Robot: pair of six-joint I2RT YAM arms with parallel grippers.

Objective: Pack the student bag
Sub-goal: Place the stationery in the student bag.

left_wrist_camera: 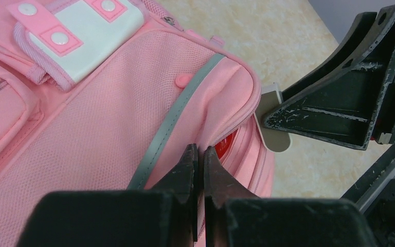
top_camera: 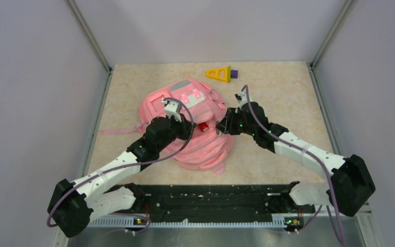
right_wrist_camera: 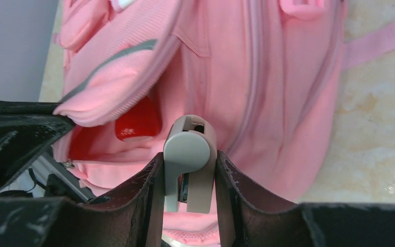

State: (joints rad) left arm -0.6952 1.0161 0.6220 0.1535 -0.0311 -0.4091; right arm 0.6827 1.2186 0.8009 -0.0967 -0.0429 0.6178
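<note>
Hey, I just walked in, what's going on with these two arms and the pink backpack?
Two robot arms are packing the student bag, which lies on the table. The left gripper is shut on the edge of the bag's opening, holding the flap up. The right gripper holds a small grey-beige object just outside that opening, not yet inside. A red item already sits in the bag. A yellow and purple toy lies apart, beyond the bag.

I work in a lab test cell: plain grey walls (top_camera: 25,103) box in a beige marbled table (top_camera: 288,103), metal posts (top_camera: 88,35) stand at its back corners, and my left arm (top_camera: 114,172) and right arm (top_camera: 303,152) mount on a black rail (top_camera: 211,198).
</note>
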